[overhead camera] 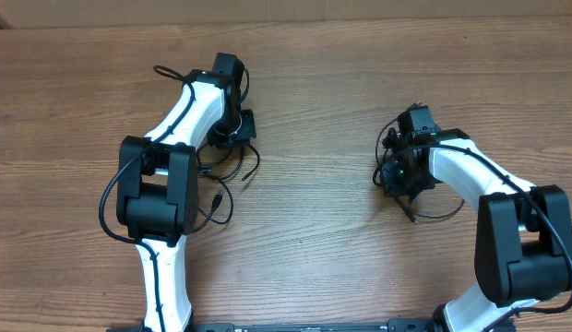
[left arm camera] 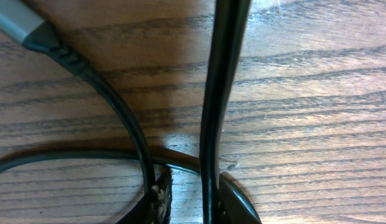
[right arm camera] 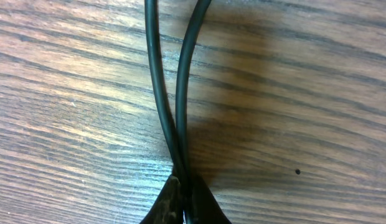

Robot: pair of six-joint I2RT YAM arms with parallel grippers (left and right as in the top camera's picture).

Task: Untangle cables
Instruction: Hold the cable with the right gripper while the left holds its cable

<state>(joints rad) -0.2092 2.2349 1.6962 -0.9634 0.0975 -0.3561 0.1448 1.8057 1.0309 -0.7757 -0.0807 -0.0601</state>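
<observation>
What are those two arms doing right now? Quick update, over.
Left hand part open around one cable. Right hand pinching a doubled strand. Gray plug alongside; loose loops nearby.

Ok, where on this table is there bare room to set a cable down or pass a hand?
Bare wood: the middle strip between the left gripper and the right gripper, the far band of table beyond both, and its near middle. Crowded: the cables looped beside the left arm, and those around the right gripper.
</observation>
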